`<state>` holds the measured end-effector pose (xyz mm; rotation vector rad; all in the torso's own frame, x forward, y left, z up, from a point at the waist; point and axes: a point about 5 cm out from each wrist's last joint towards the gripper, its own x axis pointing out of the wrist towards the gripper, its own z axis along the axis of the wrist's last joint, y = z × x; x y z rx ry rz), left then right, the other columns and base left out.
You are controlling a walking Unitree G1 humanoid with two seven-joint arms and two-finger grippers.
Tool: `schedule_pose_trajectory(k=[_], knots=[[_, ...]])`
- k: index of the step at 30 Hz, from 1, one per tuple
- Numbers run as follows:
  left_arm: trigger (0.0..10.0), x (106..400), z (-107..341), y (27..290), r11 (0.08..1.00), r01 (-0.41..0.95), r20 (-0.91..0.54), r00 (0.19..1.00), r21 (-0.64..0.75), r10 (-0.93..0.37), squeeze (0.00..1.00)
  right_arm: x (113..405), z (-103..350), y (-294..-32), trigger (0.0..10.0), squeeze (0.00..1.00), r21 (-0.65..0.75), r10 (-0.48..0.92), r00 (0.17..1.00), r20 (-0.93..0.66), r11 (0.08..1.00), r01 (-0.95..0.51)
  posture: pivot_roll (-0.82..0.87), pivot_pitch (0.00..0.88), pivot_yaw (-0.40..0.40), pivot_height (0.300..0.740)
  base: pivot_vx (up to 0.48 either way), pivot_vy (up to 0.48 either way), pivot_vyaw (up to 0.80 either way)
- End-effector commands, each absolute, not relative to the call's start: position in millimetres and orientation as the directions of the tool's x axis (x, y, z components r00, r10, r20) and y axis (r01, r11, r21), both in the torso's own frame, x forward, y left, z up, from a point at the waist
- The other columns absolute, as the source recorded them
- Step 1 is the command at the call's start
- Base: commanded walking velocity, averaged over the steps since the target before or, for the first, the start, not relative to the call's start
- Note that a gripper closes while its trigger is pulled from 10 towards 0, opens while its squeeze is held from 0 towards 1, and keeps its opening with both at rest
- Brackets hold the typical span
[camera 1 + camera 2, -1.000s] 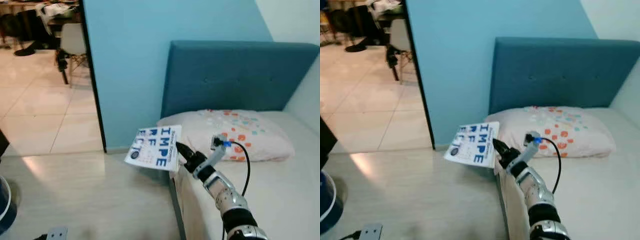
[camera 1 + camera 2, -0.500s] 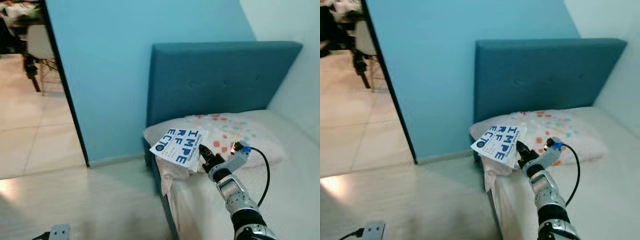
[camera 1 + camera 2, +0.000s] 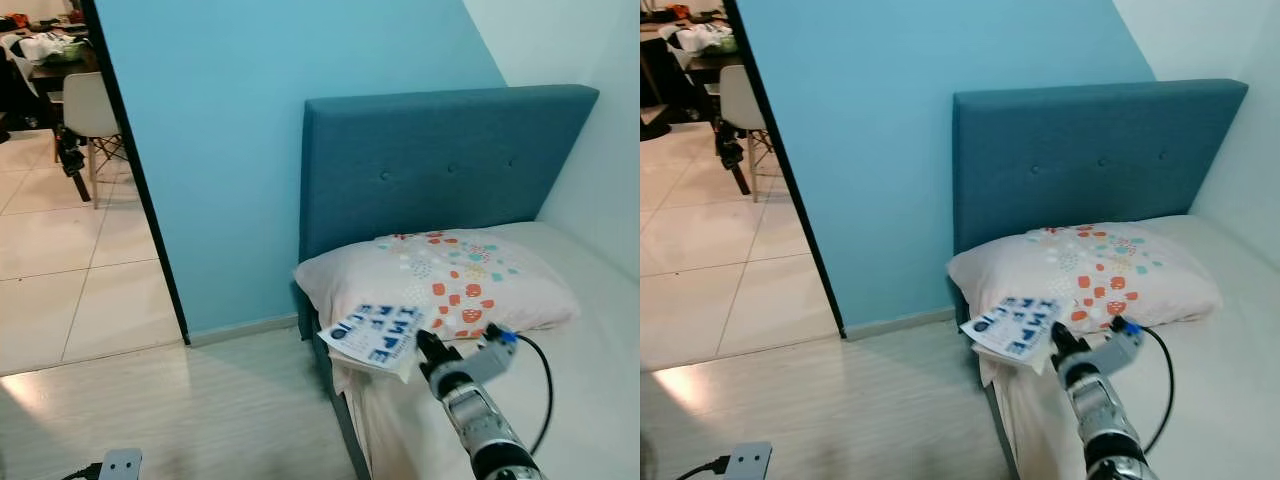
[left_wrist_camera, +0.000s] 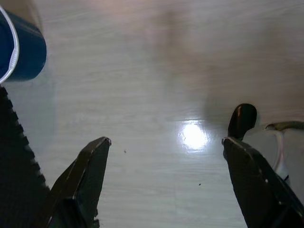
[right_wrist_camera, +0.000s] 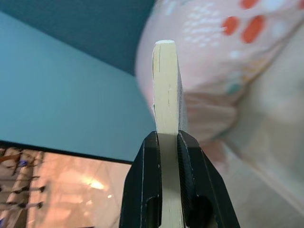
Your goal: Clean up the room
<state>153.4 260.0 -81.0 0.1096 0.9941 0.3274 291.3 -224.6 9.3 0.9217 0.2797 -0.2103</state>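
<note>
— Two claws to report, so which one do you want first?

— Start with the right one.

— Your right claw point(image 3: 1058, 340) is out in front of you over the left edge of the bed point(image 3: 1200, 400), clamped tight on a book point(image 3: 1016, 326) with a white cover and blue block letters. Look at the right wrist view: both black fingers point(image 5: 145, 185) press flat against the covers of the book point(image 5: 166, 118), no gap on either side.

— And where does that book sit against the rest of the room?

— You have it tilted, cover up, just above the mattress edge and right beside the front of the pillow point(image 3: 450, 275), the pale pink one with orange and teal spots. I cannot tell whether it touches the pillow. Behind that stands the teal headboard point(image 3: 440, 165), and beyond it the blue wall point(image 3: 240, 140).

— Left side?

— Your left claw point(image 4: 166, 156) hangs low over the pale wood floor point(image 4: 142, 71), fingers spread wide apart with nothing between them. A dark blue container point(image 4: 21, 52) with a white rim sits off near one finger point(image 4: 88, 171).

— Anything else?

— Through the doorway on your left, a white chair point(image 3: 82, 105) stands on the tiled floor.
</note>
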Motion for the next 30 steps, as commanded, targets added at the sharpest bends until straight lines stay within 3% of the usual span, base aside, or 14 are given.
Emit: schedule_pose_trajectory(k=[1,5,6,7,17,23,30], knots=[[10.0,162,-76,264,0.947,-0.238,-0.78,0.54,0.217,0.315,0.0,291,12,-235,10.0,0.0,0.758,-0.117,0.946,-0.303,0.572,0.314,0.09,0.0,-0.032,0.71,0.0,0.0,0.0],[10.0,184,-64,264,0.955,-0.256,-0.722,0.632,0.15,0.283,0.0,283,11,-255,10.0,0.0,0.748,-0.199,0.928,-0.316,0.55,0.372,0.1,0.0,-0.029,0.7,0.0,0.0,0.0],[10.0,203,-52,263,0.965,-0.237,-0.66,0.709,0.109,0.248,0.0,275,11,-273,10.0,0.0,0.742,-0.276,0.907,-0.319,0.522,0.42,0.1,0.0,-0.024,0.69,0.0,0.0,0.0],[10.0,210,-48,262,0.969,-0.224,-0.638,0.733,0.1,0.236,0.0,272,12,-280,10.0,0.0,0.742,-0.304,0.898,-0.318,0.51,0.435,0.1,0.0,-0.024,0.685,0.0,0.0,0.0],[10.0,225,-39,256,0.981,-0.14,-0.599,0.778,0.132,0.191,0.0,259,9,-299,10.0,0.0,0.742,-0.388,0.863,-0.324,0.462,0.486,0.1,0.0,0.013,0.655,0.0,0.0,0.0],[10.0,233,-32,257,0.983,-0.116,-0.568,0.804,0.14,0.176,0.0,264,10,-295,10.0,0.0,0.783,-0.404,0.861,-0.308,0.406,0.471,0.11,0.0,0.04,0.64,0.0,0.0,0.0],[10.0,252,-13,264,0.985,-0.097,-0.49,0.858,0.14,0.154,0.0,266,22,-311,10.0,0.0,0.819,-0.47,0.843,-0.262,0.354,0.451,0.15,0.029,0.071,0.61,0.0,0.0,0.0]])
